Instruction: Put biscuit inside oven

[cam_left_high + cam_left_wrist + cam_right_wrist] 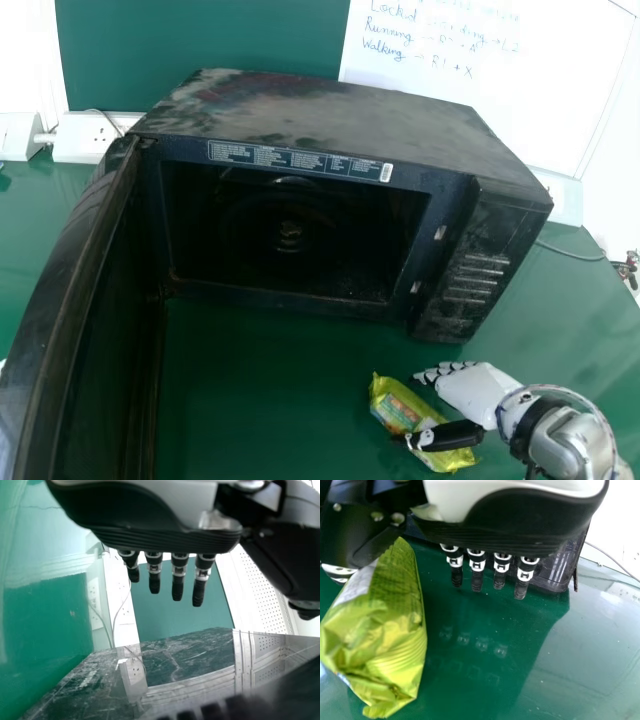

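The yellow-green biscuit packet [405, 408] lies on the green table in front of the oven's right side. My right hand [478, 392] is beside it, its thumb across the packet and its straight fingers beyond the far side. In the right wrist view the hand [487, 570] has straight fingers, with the packet [385, 630] beside them near the thumb. The black oven [350, 125] stands with its door [85, 300] swung open to the left and its cavity showing. In the left wrist view my left hand [175, 575] has straight fingers, above a dark glossy surface.
The oven's control panel [480, 270] stands just beyond the right hand. The opened door reaches towards the robot along the left. Behind the oven are a wall socket [90, 137], a whiteboard [520, 75] and a cable [570, 252] at the right.
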You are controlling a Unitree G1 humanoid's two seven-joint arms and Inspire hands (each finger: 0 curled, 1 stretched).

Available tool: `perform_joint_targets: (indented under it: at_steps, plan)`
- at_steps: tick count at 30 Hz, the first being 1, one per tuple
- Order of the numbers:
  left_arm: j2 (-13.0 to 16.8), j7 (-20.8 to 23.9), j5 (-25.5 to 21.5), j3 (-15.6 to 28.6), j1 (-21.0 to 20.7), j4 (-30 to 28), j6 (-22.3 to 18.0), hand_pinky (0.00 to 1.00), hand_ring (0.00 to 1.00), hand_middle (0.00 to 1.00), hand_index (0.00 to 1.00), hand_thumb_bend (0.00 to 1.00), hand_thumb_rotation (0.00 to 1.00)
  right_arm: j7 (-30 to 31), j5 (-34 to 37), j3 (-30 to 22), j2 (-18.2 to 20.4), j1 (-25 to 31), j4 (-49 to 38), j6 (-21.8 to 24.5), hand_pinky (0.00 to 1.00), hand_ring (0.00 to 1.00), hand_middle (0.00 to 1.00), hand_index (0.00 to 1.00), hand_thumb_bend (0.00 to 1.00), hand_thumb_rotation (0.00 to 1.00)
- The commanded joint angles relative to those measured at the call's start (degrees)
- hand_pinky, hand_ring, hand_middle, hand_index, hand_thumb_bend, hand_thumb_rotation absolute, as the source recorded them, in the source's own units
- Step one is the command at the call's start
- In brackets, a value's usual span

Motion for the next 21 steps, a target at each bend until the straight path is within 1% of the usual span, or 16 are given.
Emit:
perform_joint_targets:
  at_steps: [1, 2, 4, 6, 8, 11, 15, 19, 21]
  plan:
    - [0.1, 0.3, -0.5, 0.5, 0.4, -0.2, 0.3, 0.00, 0.83, 0.93, 0.86, 1.00, 0.83, 1.2, 1.3, -1.1, -1.7, 1.0, -1.5, -0.8, 0.94, 0.98, 1.00, 1.00, 0.97, 0.98]
    - [-0.2, 0.6, -0.3, 0.3, 0.6, -0.6, 0.5, 0.00, 0.83, 0.93, 0.85, 1.00, 0.83, 1.5, 1.7, -1.4, -2.0, 1.1, -1.9, -1.1, 0.94, 0.98, 1.00, 1.00, 0.98, 0.98]
    - [-0.1, 0.5, -0.4, 0.3, 0.5, -0.4, 0.2, 0.00, 0.82, 0.92, 0.85, 1.00, 0.83, 1.6, 2.1, -1.7, -2.2, 1.6, -2.6, -1.4, 0.94, 0.98, 1.00, 1.00, 0.96, 0.99]
    - [-0.2, 0.6, -0.3, 0.2, 0.5, -0.8, 0.4, 0.00, 0.83, 0.93, 0.86, 1.00, 0.83, 1.9, 2.0, -1.9, -2.2, 1.9, -3.5, -1.2, 0.94, 0.99, 1.00, 1.00, 0.98, 0.98]
    - [-0.4, 0.9, -0.3, 0.0, 0.6, -1.4, 0.9, 0.00, 0.83, 0.92, 0.86, 1.00, 0.83, 2.1, 1.6, -1.8, -2.2, 2.3, -3.7, -1.3, 0.93, 0.98, 1.00, 1.00, 0.99, 0.97]
    - [-0.2, 0.8, -0.3, 0.3, 0.4, -0.9, 0.7, 0.00, 0.83, 0.93, 0.86, 1.00, 0.83, 2.7, 1.0, -1.2, -1.8, 2.9, -4.7, -1.0, 0.93, 0.98, 1.00, 1.00, 0.99, 0.97]
    - [-0.1, 0.7, -0.2, 0.3, 0.4, -0.9, 0.8, 0.00, 0.87, 0.95, 0.88, 1.00, 0.86, 4.2, 0.6, -0.3, -1.1, 3.5, -6.4, -0.3, 0.95, 0.98, 1.00, 1.00, 0.97, 0.99]
    - [-0.3, 0.7, 0.2, 0.3, 0.4, -0.8, 0.4, 0.00, 0.88, 0.96, 0.88, 1.00, 0.85, 3.6, -0.6, 0.7, 0.1, 4.0, -6.5, 0.5, 0.94, 0.98, 1.00, 1.00, 0.97, 0.99]
    - [-0.4, 0.6, 0.3, 0.3, 0.4, -0.5, -0.1, 0.00, 0.89, 0.96, 0.88, 1.00, 0.86, 2.2, -1.7, 1.2, 0.8, 4.3, -6.1, 0.2, 0.94, 0.98, 1.00, 1.00, 0.96, 0.99]
